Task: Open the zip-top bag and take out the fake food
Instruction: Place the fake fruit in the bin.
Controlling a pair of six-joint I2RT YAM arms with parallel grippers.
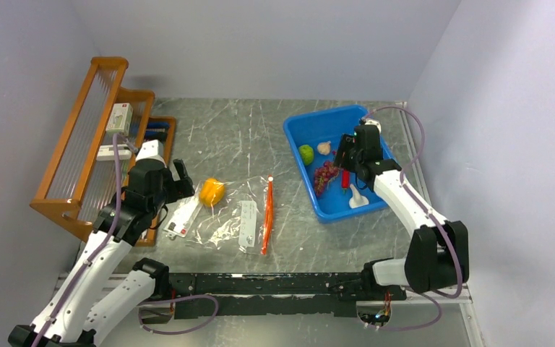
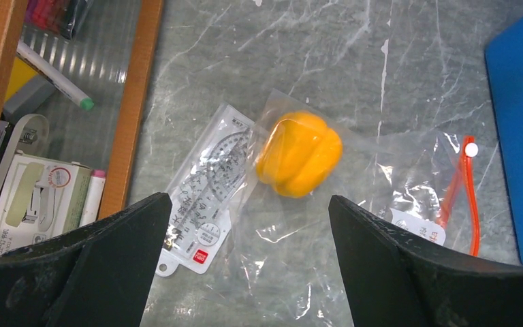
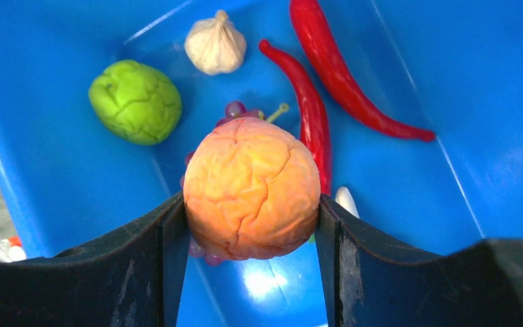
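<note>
The clear zip-top bag (image 1: 240, 217) lies flat mid-table, its orange-red zip strip (image 1: 267, 213) on the right; it also shows in the left wrist view (image 2: 354, 204). The orange-yellow bell pepper (image 1: 212, 191) sits inside its far left corner (image 2: 299, 153). My left gripper (image 1: 182, 179) is open above the bag's left end, empty (image 2: 248, 252). My right gripper (image 1: 345, 155) is shut on the peach (image 3: 252, 188) and holds it over the blue bin (image 1: 300, 134). In the bin lie the lime (image 3: 135, 101), garlic (image 3: 216, 44), red chillies (image 3: 313, 116), grapes (image 1: 325, 176) and a white piece (image 1: 358, 199).
A flat white card packet with a red mark (image 2: 204, 197) lies by the bag's left edge. A wooden rack (image 1: 90, 137) holding boxes and markers stands at the far left. Walls close in the table on three sides.
</note>
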